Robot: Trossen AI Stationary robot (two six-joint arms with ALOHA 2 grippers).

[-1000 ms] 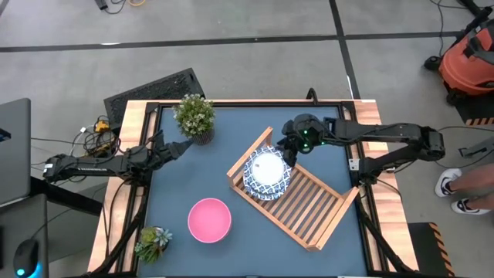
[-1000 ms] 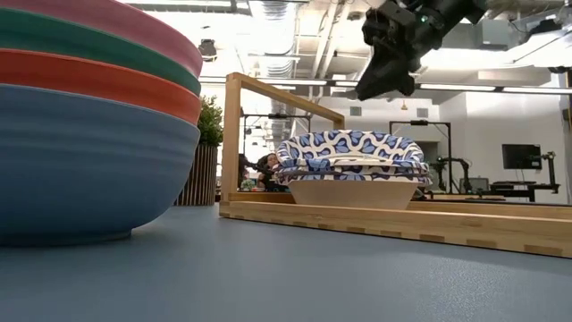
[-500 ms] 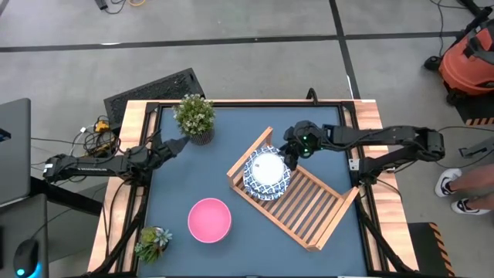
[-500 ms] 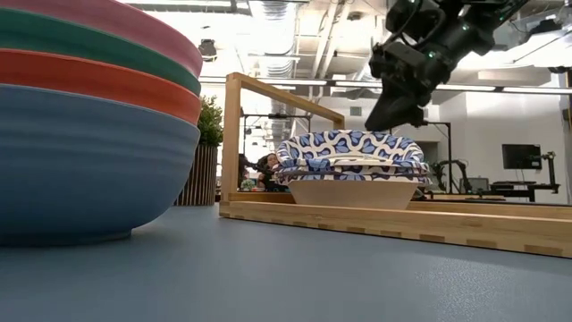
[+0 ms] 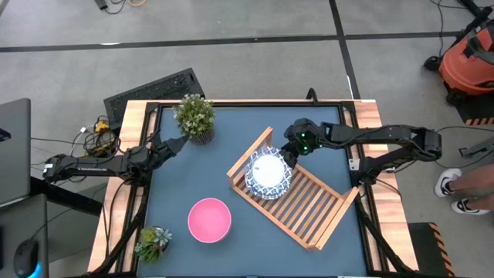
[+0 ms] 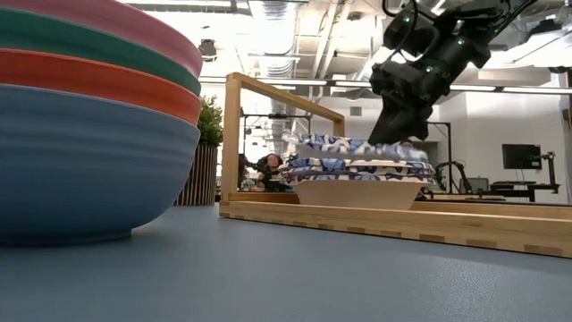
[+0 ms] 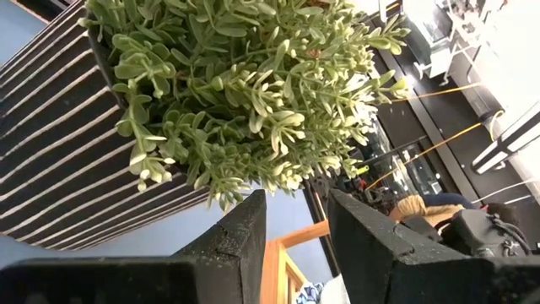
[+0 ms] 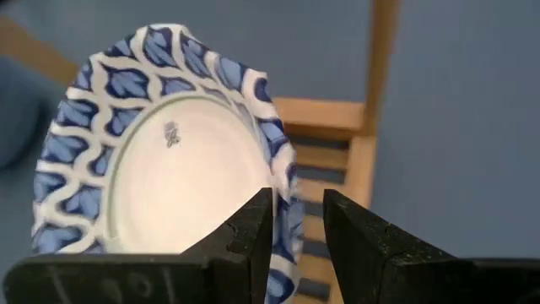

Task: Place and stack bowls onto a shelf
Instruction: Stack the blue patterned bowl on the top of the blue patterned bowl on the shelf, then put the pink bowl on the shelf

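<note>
Blue-patterned white bowls (image 5: 267, 173) lie stacked upside down on the light-wood shelf (image 5: 309, 207), at its far left end; they also show in the low view (image 6: 356, 164). My right gripper (image 5: 289, 157) is down at the far right rim of the top bowl (image 8: 181, 173), still partly open. A stack of pink, green, red and blue bowls (image 5: 210, 219) stands on the table near the front, and fills the left of the low view (image 6: 89, 116). My left gripper (image 5: 182, 144) waits narrowly open beside a potted plant (image 5: 194, 116). My right gripper has the top bowl's blue-patterned rim (image 8: 285, 196) between its two fingers, on the side toward the table's far right. The fingers slant down from the far right. The bowl stays bottom up on the bowl beneath it (image 6: 357, 191).
A striped-pot plant (image 7: 211, 101) stands close in front of my left gripper at the far left. A small plant (image 5: 153, 241) sits at the near left corner. The shelf's slats toward the near right (image 5: 316, 212) are bare. A person's feet (image 5: 451, 193) show right of the table.
My right gripper has gone down and a little toward the table's near left, onto the top patterned bowl's rim. The top bowl now sits lower and flatter on the stack than before.
</note>
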